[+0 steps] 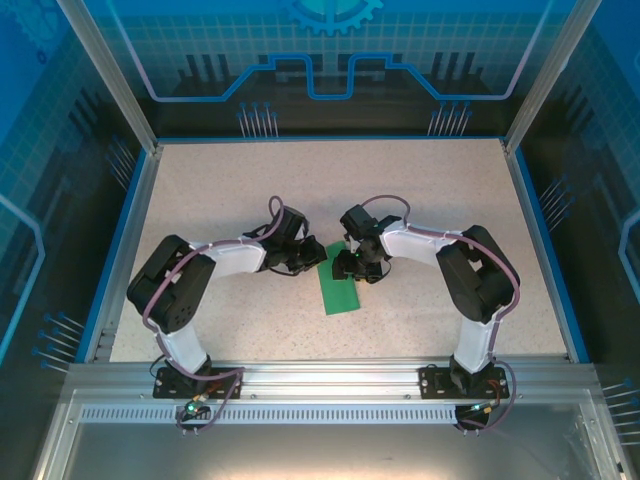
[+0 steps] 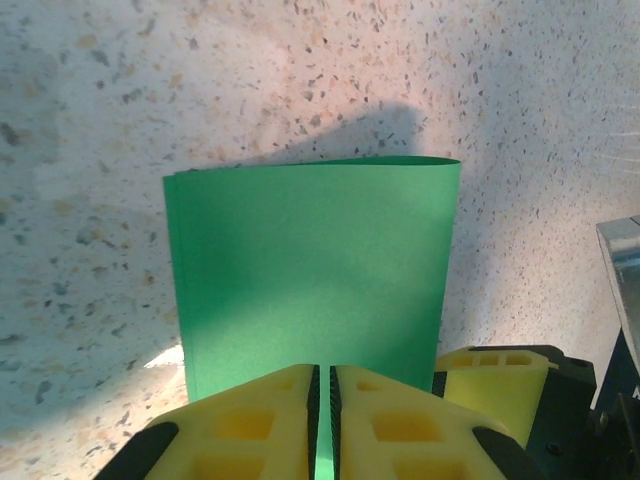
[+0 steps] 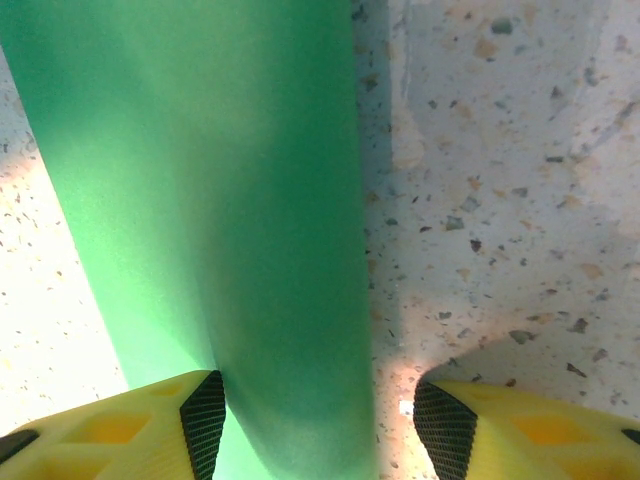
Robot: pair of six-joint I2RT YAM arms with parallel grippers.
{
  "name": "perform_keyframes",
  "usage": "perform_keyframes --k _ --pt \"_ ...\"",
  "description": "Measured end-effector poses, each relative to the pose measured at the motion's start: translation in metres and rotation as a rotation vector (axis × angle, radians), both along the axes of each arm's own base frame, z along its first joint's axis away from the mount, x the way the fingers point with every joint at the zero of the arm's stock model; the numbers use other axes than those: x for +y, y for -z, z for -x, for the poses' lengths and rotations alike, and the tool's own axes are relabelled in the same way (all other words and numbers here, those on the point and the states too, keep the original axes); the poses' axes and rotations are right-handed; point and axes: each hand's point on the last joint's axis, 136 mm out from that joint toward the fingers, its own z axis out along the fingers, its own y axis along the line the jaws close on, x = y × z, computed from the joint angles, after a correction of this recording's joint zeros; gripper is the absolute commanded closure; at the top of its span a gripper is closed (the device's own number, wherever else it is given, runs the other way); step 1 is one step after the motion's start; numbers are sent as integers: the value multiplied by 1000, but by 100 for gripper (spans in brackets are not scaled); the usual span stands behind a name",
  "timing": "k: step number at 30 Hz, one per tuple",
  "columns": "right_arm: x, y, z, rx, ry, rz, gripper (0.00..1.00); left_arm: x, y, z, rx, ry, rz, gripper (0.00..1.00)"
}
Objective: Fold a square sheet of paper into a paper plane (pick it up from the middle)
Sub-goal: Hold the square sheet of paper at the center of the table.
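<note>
The left pincer (image 2: 322, 385) is pressed together at the left side of the green paper (image 2: 310, 280), which lies in the middle of the worktop (image 1: 420, 200) and seems folded double. The right pincer (image 3: 325, 420) stands spread, with the paper between its fingers.

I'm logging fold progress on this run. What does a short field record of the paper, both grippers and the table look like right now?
paper: green sheet of paper, doubled over into a narrower rectangle, two layers showing at one side edge
place: middle of the speckled table, between the two arms
left gripper: shut at the sheet's left side
right gripper: open, fingers apart with the sheet between them
plane shape: not yet formed, no pointed nose
</note>
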Motion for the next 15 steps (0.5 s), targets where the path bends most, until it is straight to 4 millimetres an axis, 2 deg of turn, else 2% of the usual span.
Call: perform_keyframes --k 7,15 --pt "0 1 0 3 0 6 41 12 -8 0 -49 -41 -28 85" --pt "-1 2 0 9 0 13 41 9 -8 -2 -56 -42 -14 86"
